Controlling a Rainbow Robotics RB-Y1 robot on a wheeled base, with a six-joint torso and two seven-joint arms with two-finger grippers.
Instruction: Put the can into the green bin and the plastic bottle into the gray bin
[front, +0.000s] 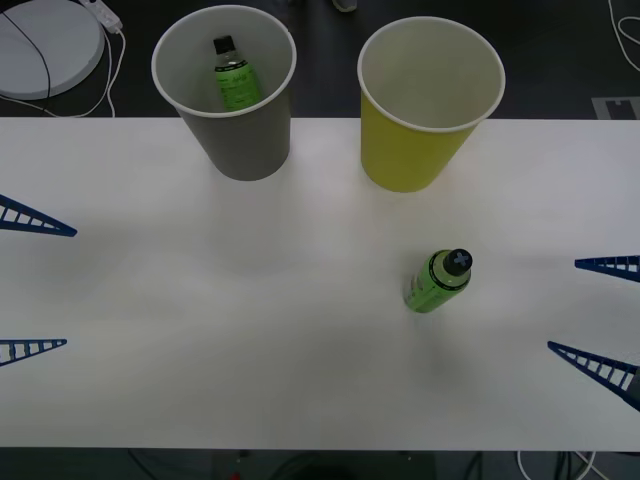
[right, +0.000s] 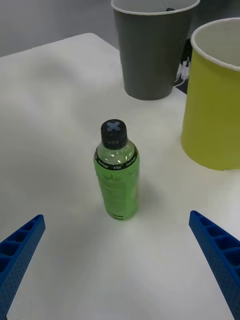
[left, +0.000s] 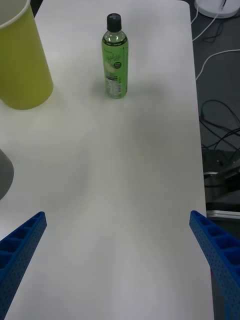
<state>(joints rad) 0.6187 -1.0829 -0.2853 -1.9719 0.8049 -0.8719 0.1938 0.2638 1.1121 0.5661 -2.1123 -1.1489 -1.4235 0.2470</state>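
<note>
My right gripper (front: 600, 312) hangs at the right edge of the desk (front: 250, 330), fingers (right: 220, 250) spread wide and holding nothing. The bottle (front: 438, 281) stands upright on the desk just ahead of that gripper, in line with the gap between the fingers but not touching them. Its black cap (right: 114, 132) is on.

From the bottle, the green bin (front: 425, 110) stands near, toward the far edge of the desk, upright and apart from it. I can see nothing inside the part of the bin that shows. The gray bin (front: 232, 95) stands farther from the bottle, beside the green bin on its left, with a gap between the two. A second bottle (front: 233, 75) of the same kind leans inside the gray bin, cap up.

My left gripper (front: 32, 285) sits at the left edge of the desk, well apart from the bottle, fingers (left: 22, 245) spread wide and holding nothing. From its wrist, the bottle stands across the bare desk, with the green bin beside it.
</note>
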